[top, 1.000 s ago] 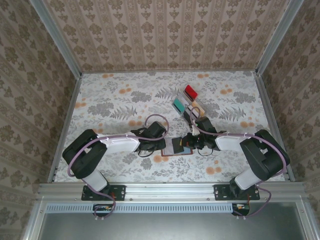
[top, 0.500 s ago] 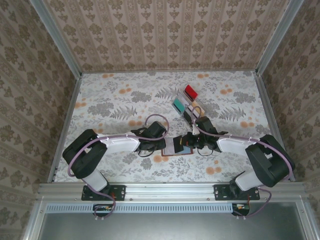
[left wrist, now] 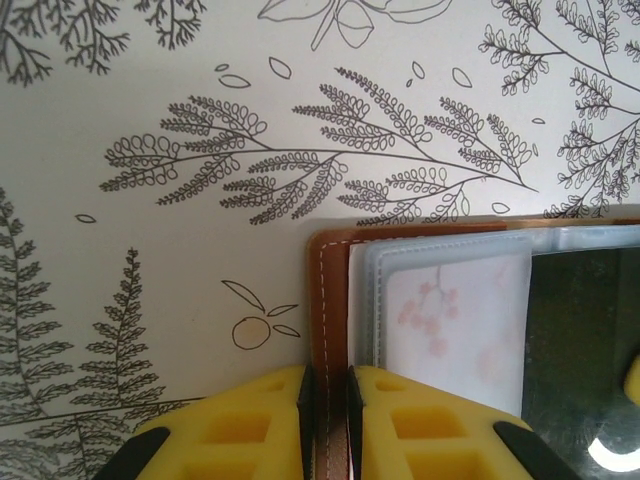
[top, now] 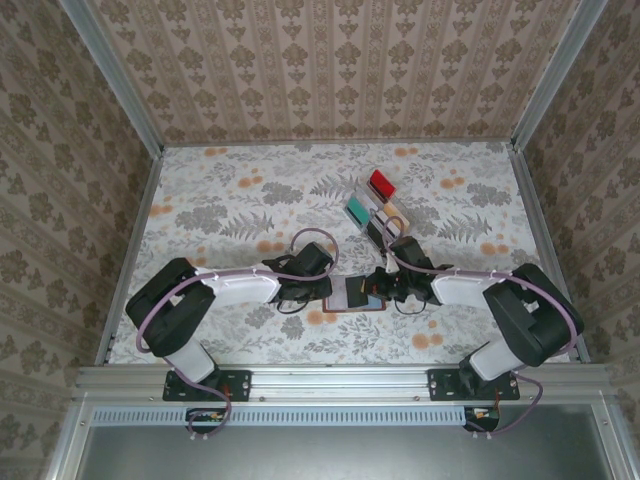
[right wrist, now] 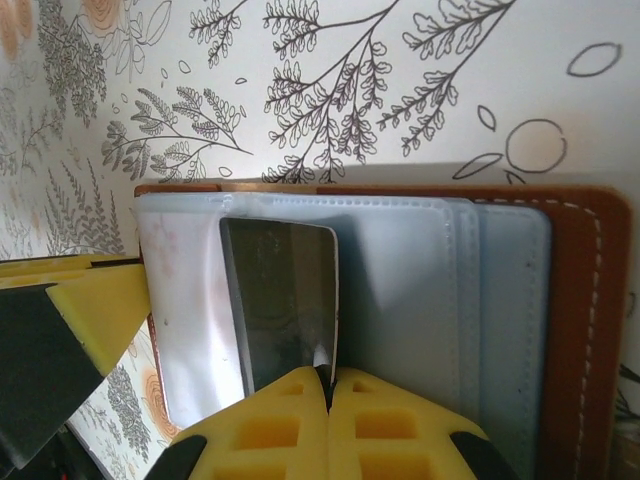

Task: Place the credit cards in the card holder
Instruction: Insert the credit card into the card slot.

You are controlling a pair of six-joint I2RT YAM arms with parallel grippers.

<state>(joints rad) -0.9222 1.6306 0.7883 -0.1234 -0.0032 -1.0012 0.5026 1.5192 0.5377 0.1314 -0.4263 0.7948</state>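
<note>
An open brown card holder [top: 352, 296] lies flat on the flower-printed table [top: 230, 210], near its front edge, between the two robot arms. The left gripper [left wrist: 327, 385] pinches the holder's stitched brown edge between its yellow fingers, with the jaws nearly closed on the leather. On the opposite side of the holder, the right gripper [right wrist: 328, 388] has its yellow fingers pressed together on the edge of a dark grey credit card [right wrist: 280, 300]. This card lies over the holder's clear inner pockets, near the middle of the holder. I cannot tell whether its far edge is inside a pocket. A pale card [left wrist: 455, 310] with a faint pink print sits inside the pocket just beside the left gripper. Beyond the holder, farther from the arm bases, stands a clear rack [top: 375, 205] of red, teal and other coloured pieces.
</note>
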